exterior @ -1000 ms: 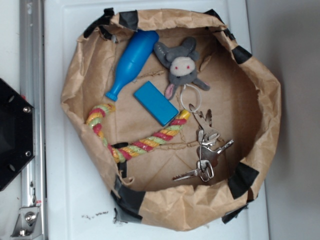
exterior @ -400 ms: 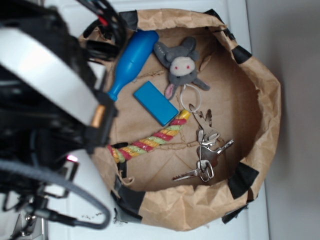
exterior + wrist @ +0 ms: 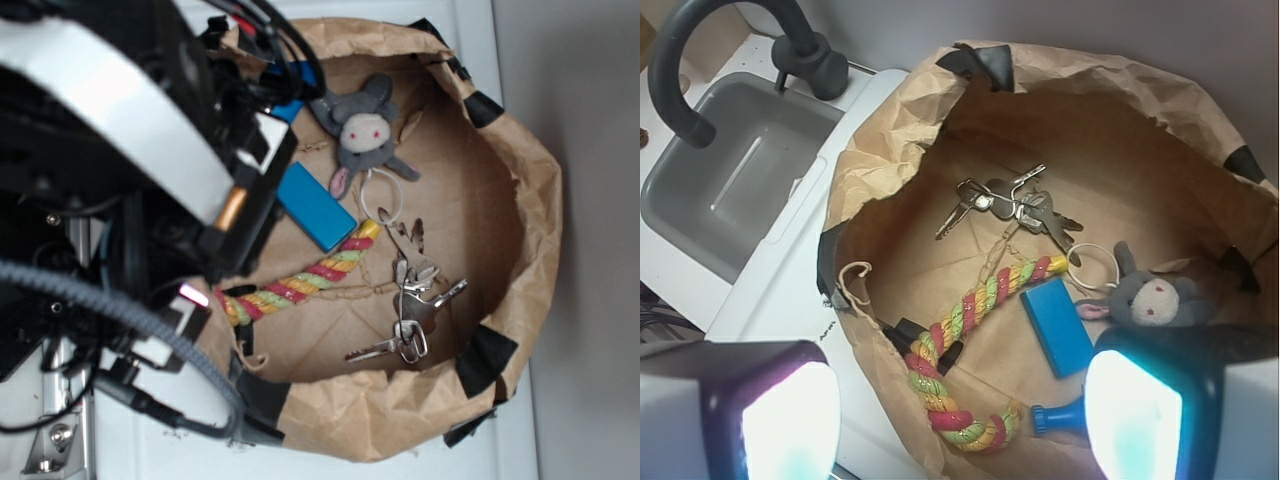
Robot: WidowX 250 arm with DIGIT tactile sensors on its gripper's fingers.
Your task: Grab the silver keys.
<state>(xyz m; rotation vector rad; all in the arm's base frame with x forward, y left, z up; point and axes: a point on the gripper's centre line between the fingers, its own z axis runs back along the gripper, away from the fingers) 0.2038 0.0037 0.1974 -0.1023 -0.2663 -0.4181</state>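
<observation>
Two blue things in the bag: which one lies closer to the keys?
The flat blue rectangular block, beside the rope toy. The blue bottle-shaped toy lies farther from the silver keys, near the bag's edge and partly hidden.

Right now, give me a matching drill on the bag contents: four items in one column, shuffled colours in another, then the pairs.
Items:
1. silver keys
2. plush mouse
3. rope toy
4. flat block

Colours:
A. plain blue
B. red, yellow and green twist
C. shiny metal grey
D. soft grey with a pale face

Pairs: 1-C, 2-D, 3-B, 4-A
</observation>
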